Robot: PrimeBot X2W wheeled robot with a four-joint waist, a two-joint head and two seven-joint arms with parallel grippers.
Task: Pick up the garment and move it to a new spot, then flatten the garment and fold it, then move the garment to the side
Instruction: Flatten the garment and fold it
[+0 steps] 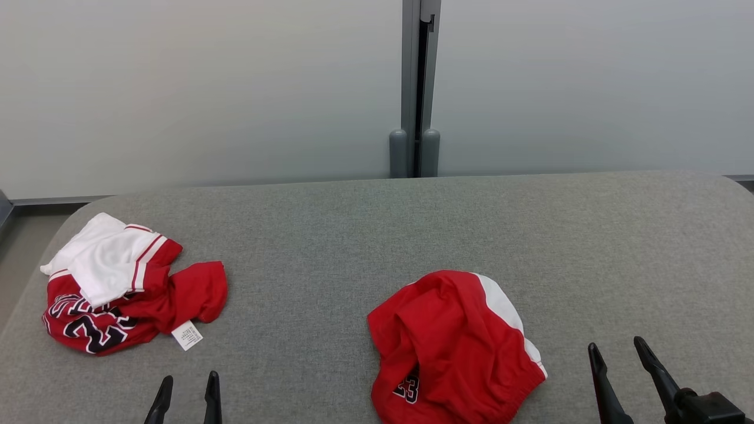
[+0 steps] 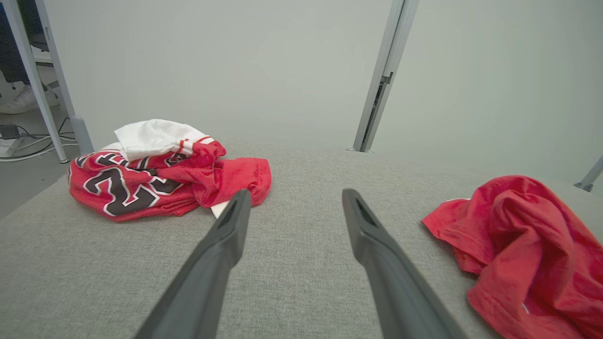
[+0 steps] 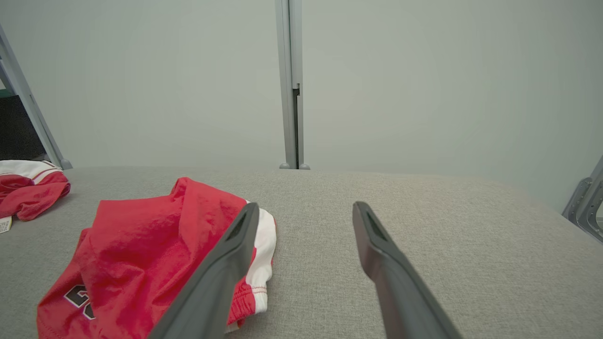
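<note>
Right jaws, released like my left jaws, stand just right of crumpled red shorts (image 1: 453, 347) at counter (image 1: 353, 235) near edge.

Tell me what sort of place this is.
Probably a lab test cell: grey fabric table, frosted panels joined by a metal post, loose cables beyond.
</note>
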